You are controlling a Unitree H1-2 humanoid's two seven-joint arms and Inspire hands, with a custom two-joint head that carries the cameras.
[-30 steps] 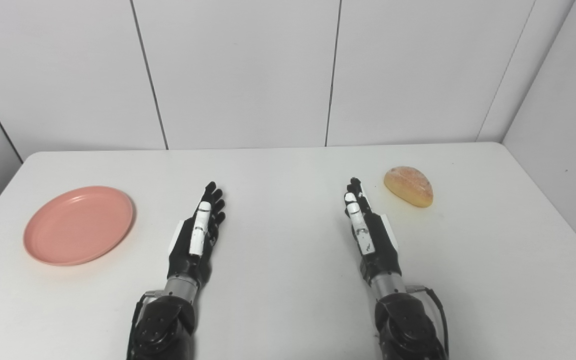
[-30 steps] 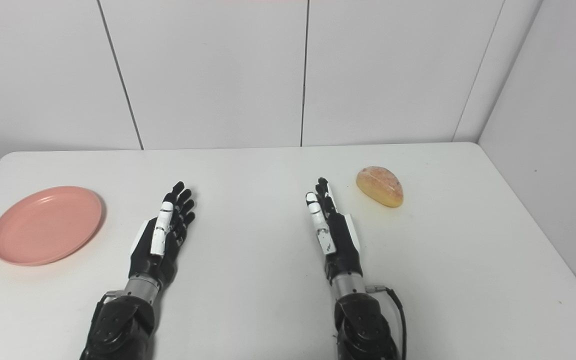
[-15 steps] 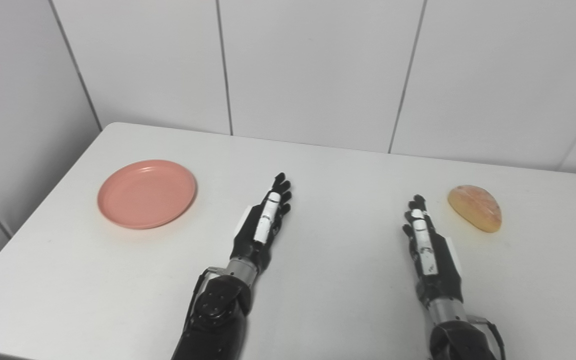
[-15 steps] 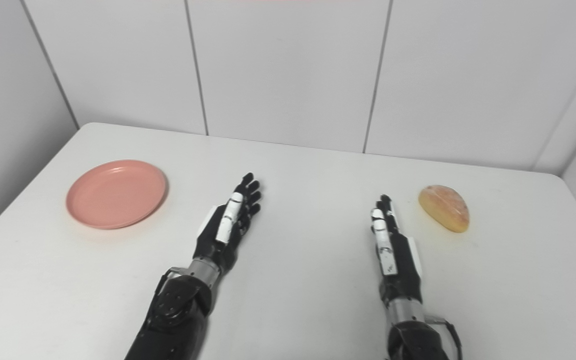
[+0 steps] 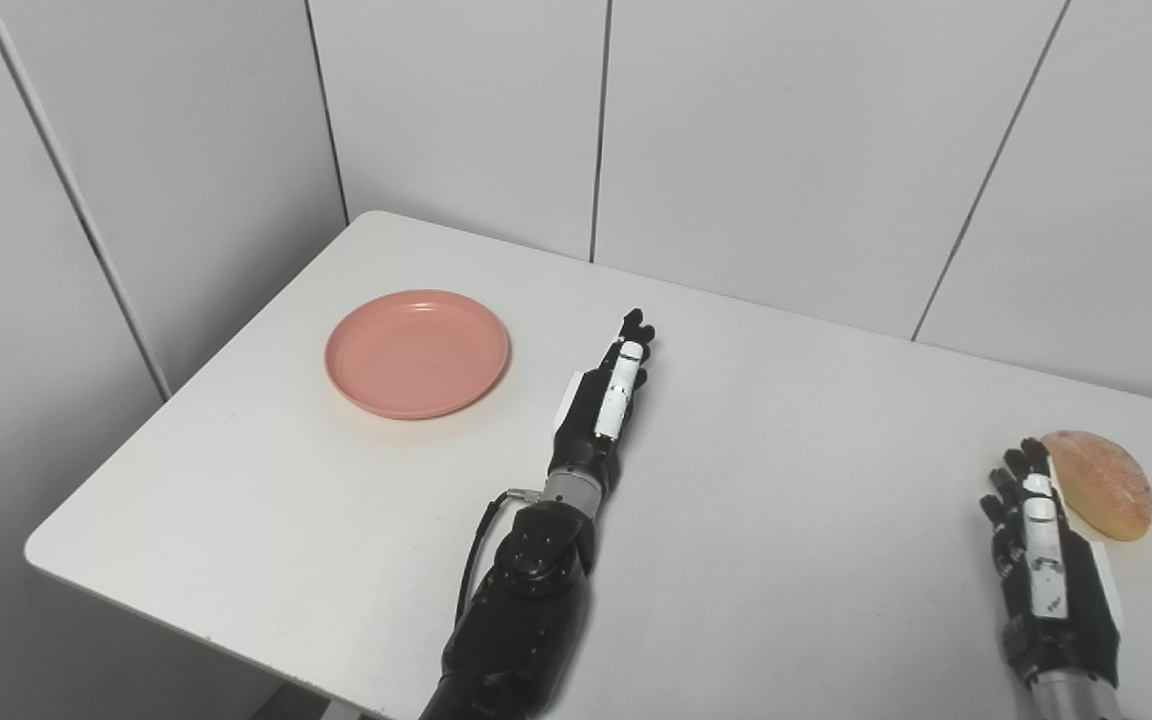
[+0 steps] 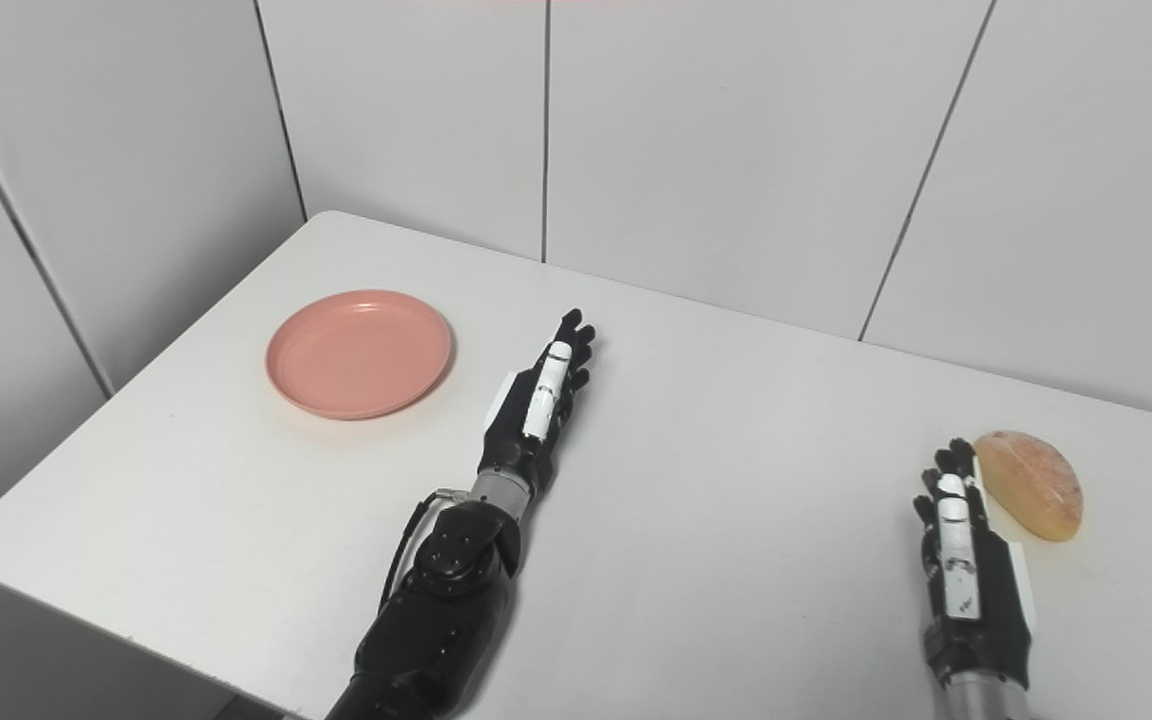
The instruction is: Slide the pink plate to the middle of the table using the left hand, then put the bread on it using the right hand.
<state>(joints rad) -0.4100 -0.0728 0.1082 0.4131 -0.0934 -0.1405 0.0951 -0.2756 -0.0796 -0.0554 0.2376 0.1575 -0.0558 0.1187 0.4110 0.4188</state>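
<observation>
The pink plate (image 5: 417,352) lies empty near the table's left side. My left hand (image 5: 604,407) rests open on the table just right of the plate, fingers straight and pointing away from me, apart from the plate's rim. The bread (image 5: 1100,483), a golden oval roll, lies at the far right. My right hand (image 5: 1044,570) is open and flat beside the bread's near left side, holding nothing; whether it touches the roll cannot be told.
The white table (image 5: 786,470) ends in a rounded front-left corner (image 5: 46,550) with a drop below it. White panelled walls (image 5: 756,140) stand close behind the table and along its left side.
The whole picture has shifted: the camera has turned left, so plate, hands and bread all sit further right in view. The right hand has also moved right, closer to the bread.
</observation>
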